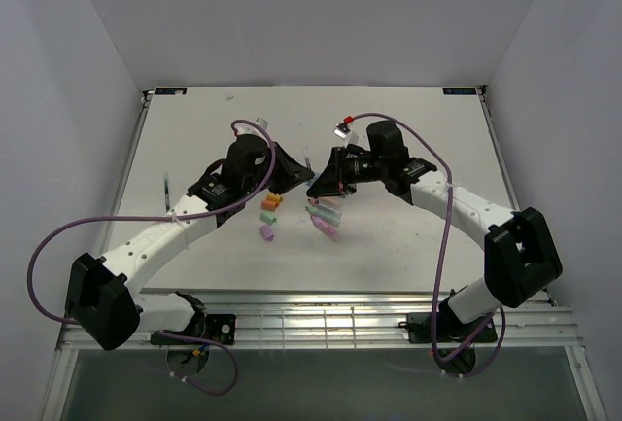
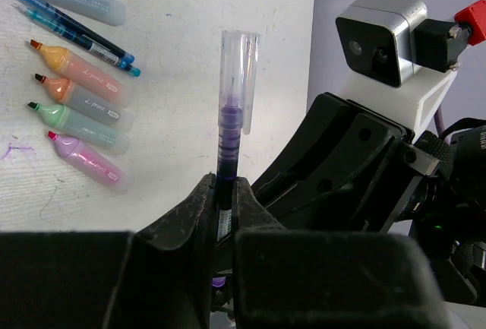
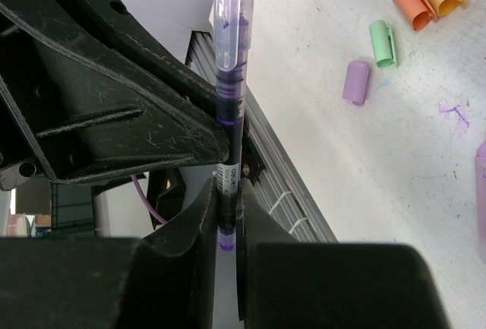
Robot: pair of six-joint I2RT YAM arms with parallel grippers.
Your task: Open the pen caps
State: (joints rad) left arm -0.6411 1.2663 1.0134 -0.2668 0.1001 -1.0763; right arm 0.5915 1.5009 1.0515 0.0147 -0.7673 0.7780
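Pen (image 2: pixel 230 143) gripped; loose caps (image 3: pixel 383 42) right wrist and top external only.

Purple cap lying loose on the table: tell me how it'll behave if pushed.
The purple cap is a short round tube lying on its side, so it will probably roll. It looks like small hollow plastic, likely light and easily flicked away.

Table top (image 1: pixel 321 124): white, matt, lightly scuffed, with a faint purple scribble (image 3: pixel 454 109) on it.
Far wall (image 1: pixel 311 13): plain pale grey panel meeting the table's far edge.
Left wall (image 1: pixel 58 100): same plain panel, slanting inward.
Right wall (image 1: pixel 573 81): the same.
Far corners: a small dark label (image 1: pixel 170 90) at the left, another at the right.
Near edge: slotted metal rail (image 1: pixel 321 324), glaring bright.
Light: soft and even, with weak shadows.
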